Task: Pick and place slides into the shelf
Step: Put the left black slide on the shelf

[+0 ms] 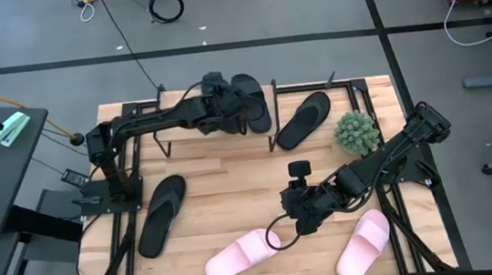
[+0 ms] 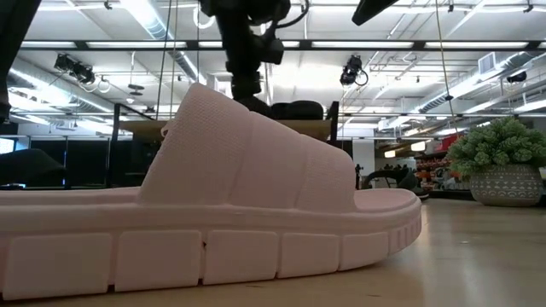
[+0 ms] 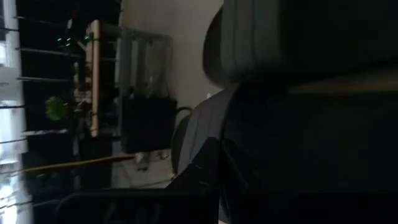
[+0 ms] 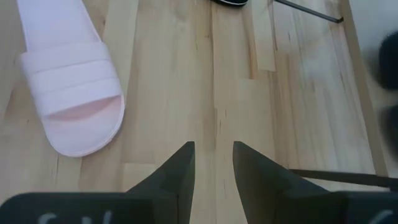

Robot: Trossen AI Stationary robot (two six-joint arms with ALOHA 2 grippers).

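The shelf (image 1: 314,85) stands along the table's far edge; in the low view its plank (image 2: 256,128) shows behind the near pink slide. My left gripper (image 1: 228,112) is shut up there against a pair of black slides (image 1: 253,102). The black slides fill the right part of the left wrist view (image 3: 298,37). My right gripper (image 4: 213,165) hangs open above bare table, beside a pink slide (image 4: 71,93) that lies flat on its sole (image 1: 240,255). A second pink slide (image 1: 364,244) lies near the right front. Two more black slides (image 1: 304,119) (image 1: 163,215) lie flat. My left gripper is shut on a black slide (image 1: 245,110) at the shelf. It reaches it from the table's left, slanting down. The place of contact is lost in the dark of the left wrist view and behind the hand in the high view, so the part held does not show.
A small green potted plant (image 1: 355,131) stands at the far right, close to my right arm. The table's middle (image 1: 222,172) is bare wood. The shelf's thin black frame rods (image 1: 169,148) jut onto the table.
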